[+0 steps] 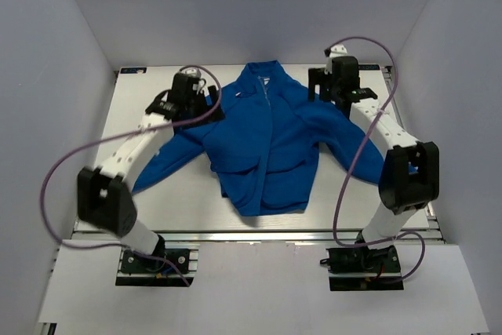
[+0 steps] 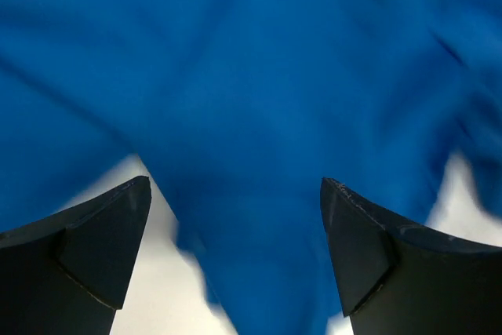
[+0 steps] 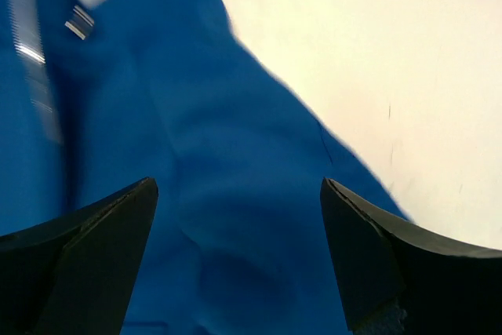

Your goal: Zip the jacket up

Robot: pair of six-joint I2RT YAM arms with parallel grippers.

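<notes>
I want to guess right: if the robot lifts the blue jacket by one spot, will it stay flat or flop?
Probably flop: the jacket lies rumpled with folds and a wavy hem, so it would likely droop from the pinched spot. Pushed, it would probably bunch up on the table, as its cloth already wrinkles.

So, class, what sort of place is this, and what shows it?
Probably a robotics lab: a left arm and right arm bolted to a white table, plain grey walls close around, a blue jacket laid out.
</notes>
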